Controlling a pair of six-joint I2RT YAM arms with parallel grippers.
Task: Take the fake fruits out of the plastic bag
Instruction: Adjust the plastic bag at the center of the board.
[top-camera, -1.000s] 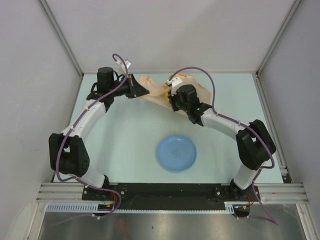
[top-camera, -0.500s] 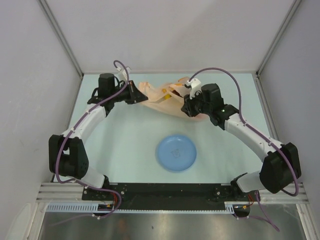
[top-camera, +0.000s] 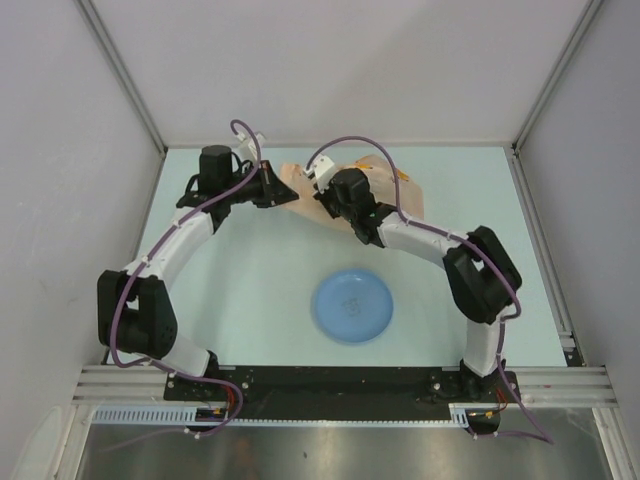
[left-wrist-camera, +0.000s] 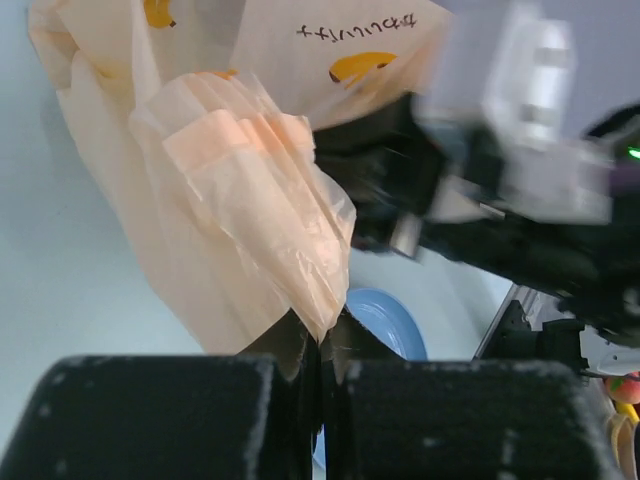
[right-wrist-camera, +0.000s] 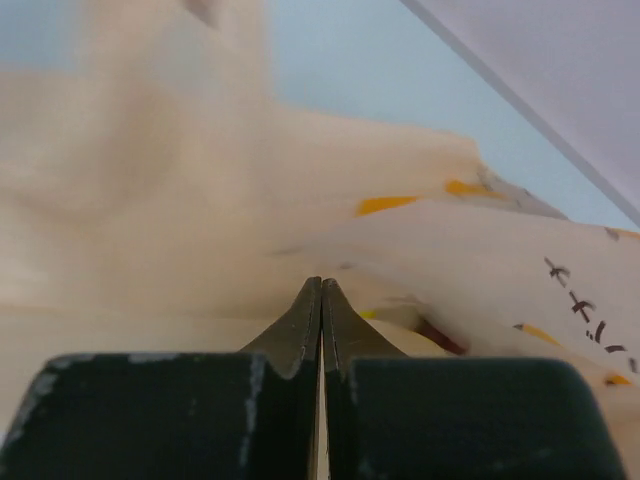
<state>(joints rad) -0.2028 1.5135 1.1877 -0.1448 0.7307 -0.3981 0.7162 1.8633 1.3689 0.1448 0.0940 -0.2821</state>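
The plastic bag (top-camera: 392, 185) lies at the far side of the worktop (top-camera: 250, 290), stretched between the two arms. It is thin, crinkly, see-through film in a peach-orange tone. It looks very light, limp and slippery, it will not keep a shape, and it would probably tear if dragged hard. The best holds are where the film is bunched or doubled, such as the rim and the loop handles, because a single flat layer would slide out of a pinch. The left claw (left-wrist-camera: 322, 345) is closed on such a spot: a pleated, gathered fold rises straight out of its tips. The right claw (right-wrist-camera: 321, 290) is also closed, with its tips meeting right at the film. Whether any film is caught between them cannot be told. The fake fruits are not plainly in view, so they appear to be inside the bag. Only a dark red patch (right-wrist-camera: 441, 337) shows under the film just beyond the right tips, and it may be one of them. As small hard plastic pieces they should be light and rigid, likely to roll once free, and hard to grip through loose film. The blue plate (top-camera: 352, 305) sits near the middle of the worktop, well apart from the bag, and no fruit is on it.
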